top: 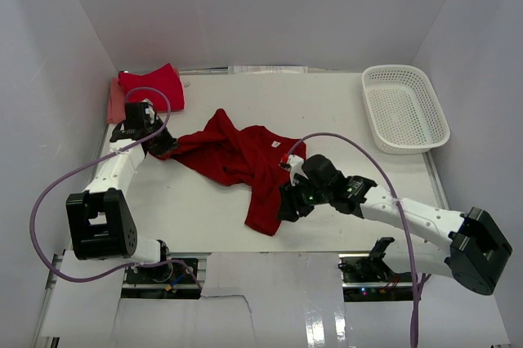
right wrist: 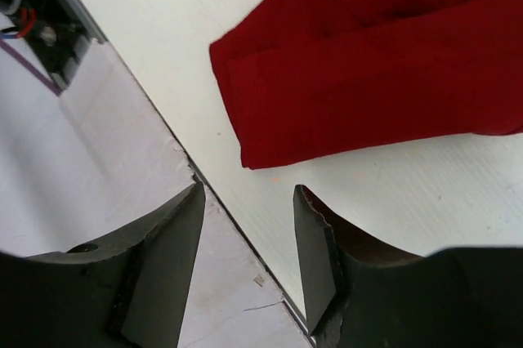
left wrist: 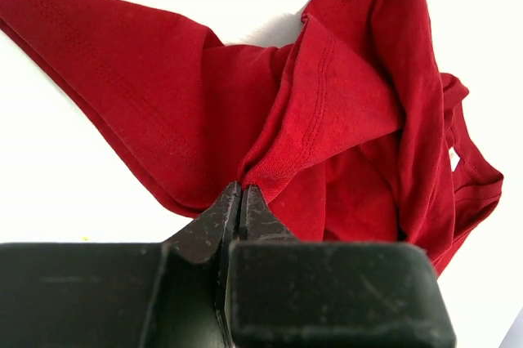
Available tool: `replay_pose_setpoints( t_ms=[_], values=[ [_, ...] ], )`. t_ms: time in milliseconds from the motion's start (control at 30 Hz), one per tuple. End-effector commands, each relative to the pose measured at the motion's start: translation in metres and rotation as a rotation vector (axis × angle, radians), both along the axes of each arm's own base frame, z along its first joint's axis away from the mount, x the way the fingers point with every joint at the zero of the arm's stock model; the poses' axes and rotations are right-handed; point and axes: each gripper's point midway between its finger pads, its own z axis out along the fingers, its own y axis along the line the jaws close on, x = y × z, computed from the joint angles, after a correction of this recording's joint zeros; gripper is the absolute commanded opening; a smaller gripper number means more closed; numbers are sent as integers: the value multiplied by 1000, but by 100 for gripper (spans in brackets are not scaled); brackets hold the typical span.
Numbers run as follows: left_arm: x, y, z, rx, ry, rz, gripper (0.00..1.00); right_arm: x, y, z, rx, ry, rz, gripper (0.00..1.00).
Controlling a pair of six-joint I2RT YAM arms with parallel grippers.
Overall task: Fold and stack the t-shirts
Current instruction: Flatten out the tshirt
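Note:
A deep red t-shirt (top: 237, 160) lies crumpled across the middle of the table. My left gripper (top: 163, 145) is at its left end. In the left wrist view this gripper (left wrist: 241, 189) is shut on a pinched fold of the red t-shirt (left wrist: 327, 103). My right gripper (top: 288, 205) hovers by the shirt's near end. In the right wrist view it (right wrist: 249, 193) stands open and empty, with the shirt's folded corner (right wrist: 368, 87) lying flat just beyond its fingertips. A folded red t-shirt (top: 151, 87) rests on a salmon-pink one (top: 116, 104) at the back left.
A white lattice basket (top: 404, 107) stands at the back right. The table's near edge (right wrist: 221, 209) runs straight across near my right gripper. White walls close in the left, back and right sides.

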Motion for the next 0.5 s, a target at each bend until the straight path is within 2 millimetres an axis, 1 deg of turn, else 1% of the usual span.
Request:
replay_pose_setpoints(
  t_ms=[0,33,67,100,133,167,200,233,267,300,333,367,400,433,467],
  values=[
    [1,-4,16,-7,-64,-25,10,6,5,-11,-122,-43,-73,54],
    [1,-4,17,-6,-65,-24,10,7,7,-19,-163,-50,-67,54],
    [1,-4,17,-5,-65,-22,10,10,16,-13,-168,-93,-51,55],
    [1,-4,18,-4,-70,-23,10,13,16,-14,-200,-128,-38,57],
    [0,-3,17,-1,-67,-22,10,16,18,-21,-237,-133,-40,58],
    [0,-3,17,0,-67,-21,10,28,24,-12,-244,-167,-70,58],
    [1,-3,17,2,-68,-22,10,29,24,-12,-270,-154,-79,58],
    [1,-3,17,1,-67,-22,10,32,26,-17,-304,-139,-87,57],
    [1,-3,17,1,-67,-22,10,30,31,-15,-312,-137,-86,56],
    [1,-3,17,1,-67,-22,10,34,41,-4,-298,-148,-95,56],
    [0,-3,16,1,-64,-22,10,35,43,-9,-334,-146,-117,56],
    [0,-3,17,-1,-65,-22,10,32,47,-10,-352,-149,-117,56],
    [1,-3,16,-1,-65,-22,10,35,55,-2,-348,-158,-131,55],
    [0,-3,17,-1,-67,-25,10,33,54,-14,-402,-140,-131,55],
    [0,-3,17,-1,-67,-25,10,33,54,-17,-435,-150,-140,55]
  ],
)
